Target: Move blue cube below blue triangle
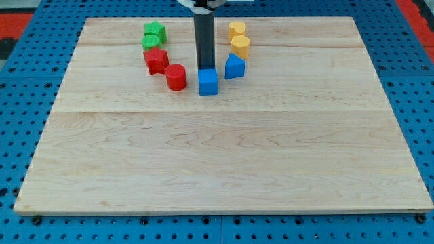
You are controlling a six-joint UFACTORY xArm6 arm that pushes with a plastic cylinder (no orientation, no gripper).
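Note:
The blue cube (208,82) lies on the wooden board near the view's top centre. The blue triangle (234,66) lies just up and to the right of it, a small gap between them. My tip (205,69) stands right at the cube's top edge, touching or nearly touching it, with the dark rod rising straight up out of view.
A red cylinder (176,77) lies left of the cube, a red star-like block (156,61) up-left of that. Two green blocks (154,35) sit at the top left. Two yellow blocks (239,38) sit above the triangle. The board (224,156) rests on a blue pegboard.

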